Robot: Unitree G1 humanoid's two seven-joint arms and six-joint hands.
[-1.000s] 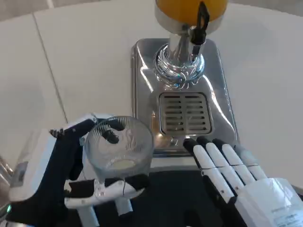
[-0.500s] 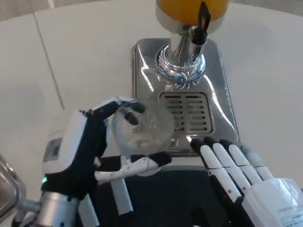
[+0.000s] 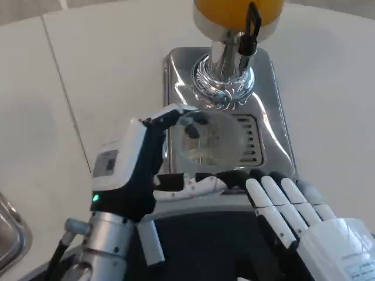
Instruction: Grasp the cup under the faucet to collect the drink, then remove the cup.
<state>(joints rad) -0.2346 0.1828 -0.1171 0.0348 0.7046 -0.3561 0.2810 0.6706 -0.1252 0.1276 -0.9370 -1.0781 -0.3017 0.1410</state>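
— Since a second ago, what changed in the head view?
— Forward and rightward went the left hand [image 3: 146,170], carrying the clear round glass cup [image 3: 210,140] through the air to above the slotted drip grille [image 3: 249,137] of the shiny steel dispenser base [image 3: 176,88].
— Its grasp?
— Fingers wrap the cup, below the black-handled faucet [image 3: 249,29] and orange juice tank [image 3: 237,9].
— The right hand [image 3: 293,213]?
— Flat, fingers extended, holding nothing, just beside the cup.
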